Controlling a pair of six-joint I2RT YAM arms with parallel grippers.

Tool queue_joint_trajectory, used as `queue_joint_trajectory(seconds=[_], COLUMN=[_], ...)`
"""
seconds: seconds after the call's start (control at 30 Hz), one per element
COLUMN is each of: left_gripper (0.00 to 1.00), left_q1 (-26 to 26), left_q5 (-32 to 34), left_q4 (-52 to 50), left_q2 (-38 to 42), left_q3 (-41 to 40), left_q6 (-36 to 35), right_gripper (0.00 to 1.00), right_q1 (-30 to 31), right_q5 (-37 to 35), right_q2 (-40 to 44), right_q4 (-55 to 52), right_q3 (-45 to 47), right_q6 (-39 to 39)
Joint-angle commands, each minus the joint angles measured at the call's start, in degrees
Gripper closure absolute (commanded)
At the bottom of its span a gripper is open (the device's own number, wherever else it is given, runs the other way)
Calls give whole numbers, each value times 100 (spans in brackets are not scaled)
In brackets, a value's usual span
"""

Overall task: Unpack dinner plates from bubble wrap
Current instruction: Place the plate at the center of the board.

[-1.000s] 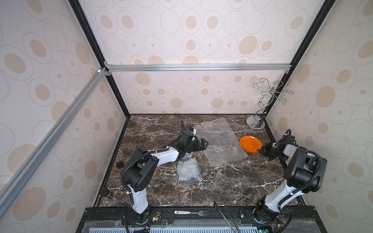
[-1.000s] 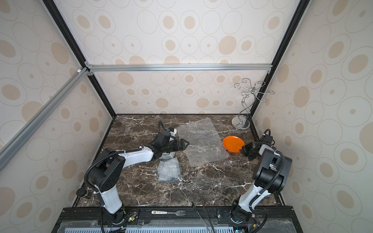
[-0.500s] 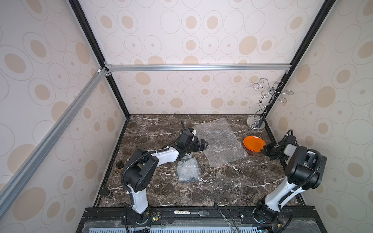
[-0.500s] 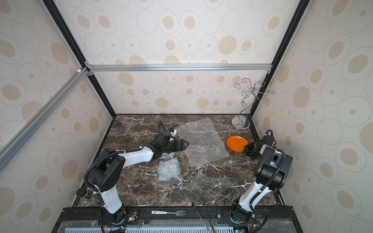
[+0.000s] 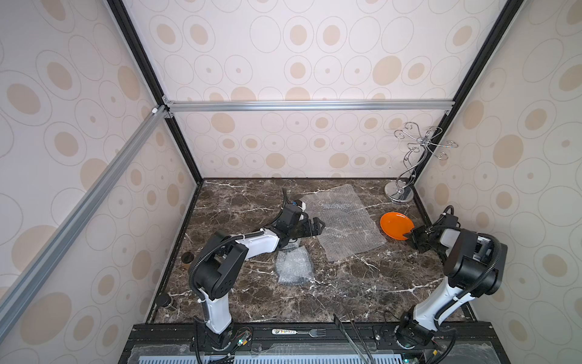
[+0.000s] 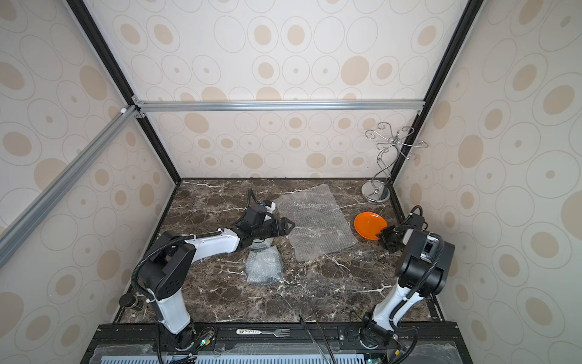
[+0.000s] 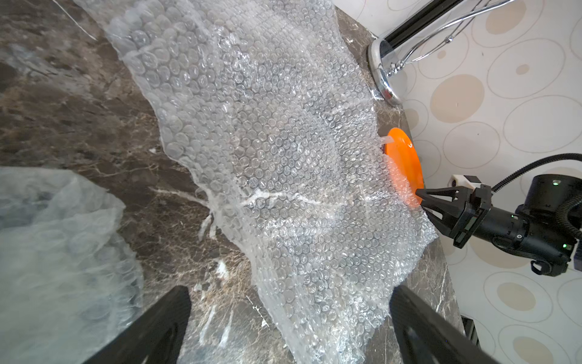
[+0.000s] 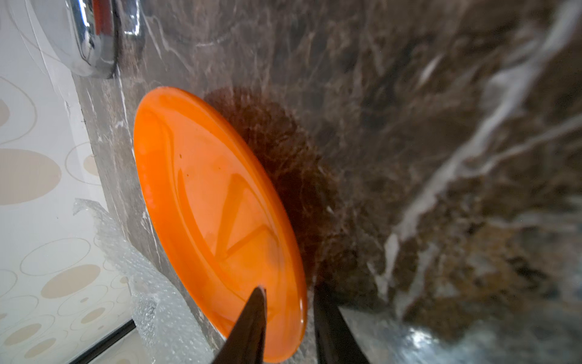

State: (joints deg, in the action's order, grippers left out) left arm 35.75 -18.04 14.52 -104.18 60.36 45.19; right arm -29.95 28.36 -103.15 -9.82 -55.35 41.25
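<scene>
That orange plate (image 5: 396, 225) sits on the desk (image 5: 362, 283) at frame right, right hand (image 8: 289, 286) loosely parted astride its rim, left hand (image 7: 289, 290) spread wide; glossy, stiff, probably slippery, so I'd pinch the rim.

Chrome wire stand (image 5: 399, 196), fork (image 5: 310, 332)

- I am reading no words, labels, brands or numbers in any view.
- The fork handle (image 5: 285, 331), by the bench's front edge, is showing coloured marks too small to read.
</scene>
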Motion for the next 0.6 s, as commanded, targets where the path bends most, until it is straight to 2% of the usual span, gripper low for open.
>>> queue_joint_trajectory(seconds=[0.0, 0.17, 0.3, 0.37, 0.4, 0.43, 0.57], left_gripper=[0, 0, 0, 0, 0, 0, 0], left_q1=[36, 58, 110, 124, 134, 143, 160], left_q5=[31, 103, 127, 114, 124, 135, 165], left_q4=[61, 31, -2, -11, -20, -13, -128], left_q2=[-84, -44, -84, -124, -144, -155, -246], left_q3=[174, 126, 160, 194, 204, 221, 345], left_q6=[-28, -36, -58, -38, -20, -6, -5], right_gripper=[63, 43, 30, 24, 10, 1, 1], right_q1=[39, 50, 168, 295, 367, 427, 630], right_q5=[-142, -159, 179, 186, 238, 271, 404], right_q2=[264, 819, 1314, 1529, 1642, 1761, 2333], right_q4=[-15, 65, 528, 324, 281, 262, 234], right_q3=[253, 623, 1080, 1106, 1126, 1151, 1270], right_q6=[42, 10, -16, -216, -336, -426, -697])
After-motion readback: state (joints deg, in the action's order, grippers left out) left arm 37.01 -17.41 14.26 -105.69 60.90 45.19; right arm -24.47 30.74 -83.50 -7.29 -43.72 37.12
